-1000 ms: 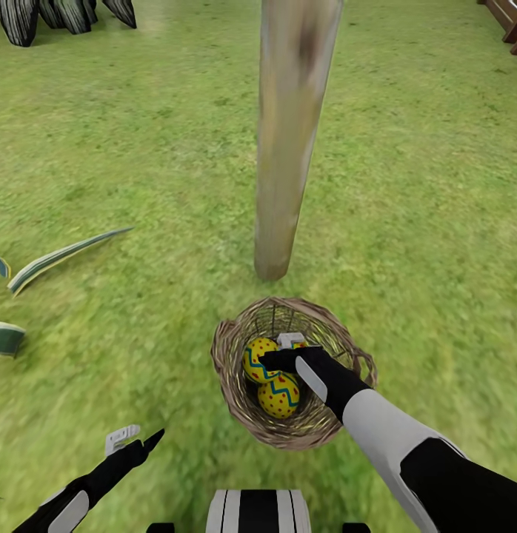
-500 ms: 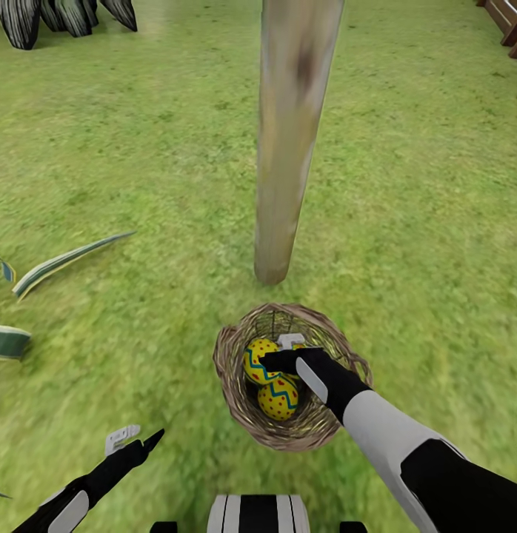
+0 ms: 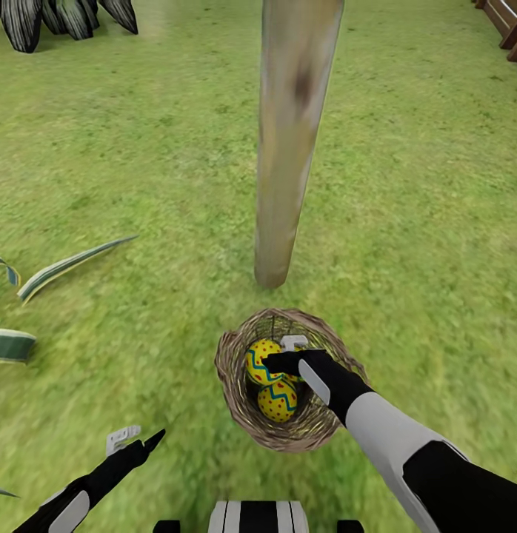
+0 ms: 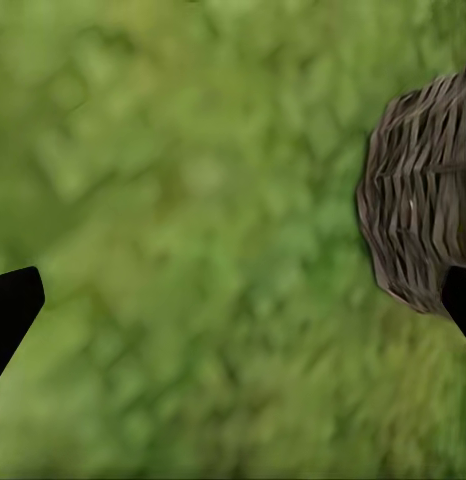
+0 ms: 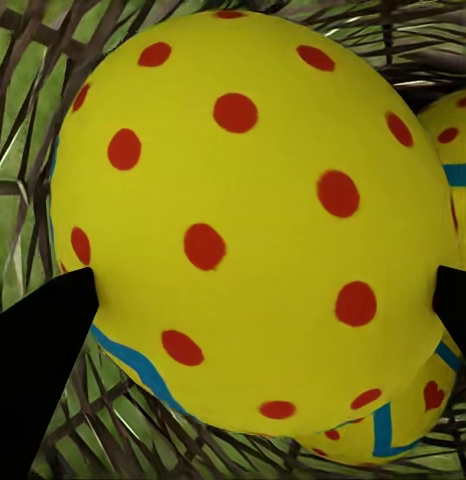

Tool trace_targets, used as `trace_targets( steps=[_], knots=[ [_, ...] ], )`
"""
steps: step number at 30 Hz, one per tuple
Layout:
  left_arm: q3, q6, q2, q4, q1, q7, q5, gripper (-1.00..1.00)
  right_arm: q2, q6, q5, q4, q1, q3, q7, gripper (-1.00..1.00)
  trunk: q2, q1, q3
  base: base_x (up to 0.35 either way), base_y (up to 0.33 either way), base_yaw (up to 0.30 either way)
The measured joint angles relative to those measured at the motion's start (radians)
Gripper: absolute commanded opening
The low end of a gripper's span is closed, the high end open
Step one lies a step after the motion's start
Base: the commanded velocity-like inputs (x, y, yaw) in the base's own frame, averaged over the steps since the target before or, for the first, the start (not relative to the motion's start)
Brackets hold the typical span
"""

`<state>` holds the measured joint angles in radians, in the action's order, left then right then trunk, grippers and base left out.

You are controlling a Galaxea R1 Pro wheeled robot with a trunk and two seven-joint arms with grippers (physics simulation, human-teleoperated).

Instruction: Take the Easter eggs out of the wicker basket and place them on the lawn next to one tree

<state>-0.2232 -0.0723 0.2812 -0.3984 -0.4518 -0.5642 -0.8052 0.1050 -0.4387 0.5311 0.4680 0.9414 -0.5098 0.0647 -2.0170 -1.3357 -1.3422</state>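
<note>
The mottled green lawn (image 3: 125, 185) spreads wide around the smooth pale tree (image 3: 288, 141), with the woven wicker basket (image 3: 240, 392) just beside its foot. From the head, 3 round yellow eggs (image 3: 277, 400) lie inside under the right gripper (image 3: 286, 353); its wrist view shows a red-dotted egg (image 5: 243, 220) between both fingertips, touching them. The left gripper (image 3: 132, 439) hangs spread and empty over grass.

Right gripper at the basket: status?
Right gripper down in the wicker basket, fingers either side of an egg, closure unclear. Two more eggs beside it. Left gripper open over the lawn. Tree just beyond.
</note>
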Motion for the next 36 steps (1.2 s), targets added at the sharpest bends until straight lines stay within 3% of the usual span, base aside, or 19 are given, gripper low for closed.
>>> trace_targets(
  steps=[9,36],
  knots=[
    [0.000,0.000,0.000,0.000,0.000,0.000,0.000,1.00,0.000,-0.001,0.000,-0.058,0.000,0.001,-0.001,-1.00,0.063,0.035,0.028,0.000,0.000,0.000],
    [0.000,0.000,0.000,0.000,0.000,0.000,0.000,1.00,0.000,-0.001,-0.001,-0.059,0.000,0.001,-0.003,-1.00,0.252,0.138,0.113,0.000,0.000,0.000]
  ],
)
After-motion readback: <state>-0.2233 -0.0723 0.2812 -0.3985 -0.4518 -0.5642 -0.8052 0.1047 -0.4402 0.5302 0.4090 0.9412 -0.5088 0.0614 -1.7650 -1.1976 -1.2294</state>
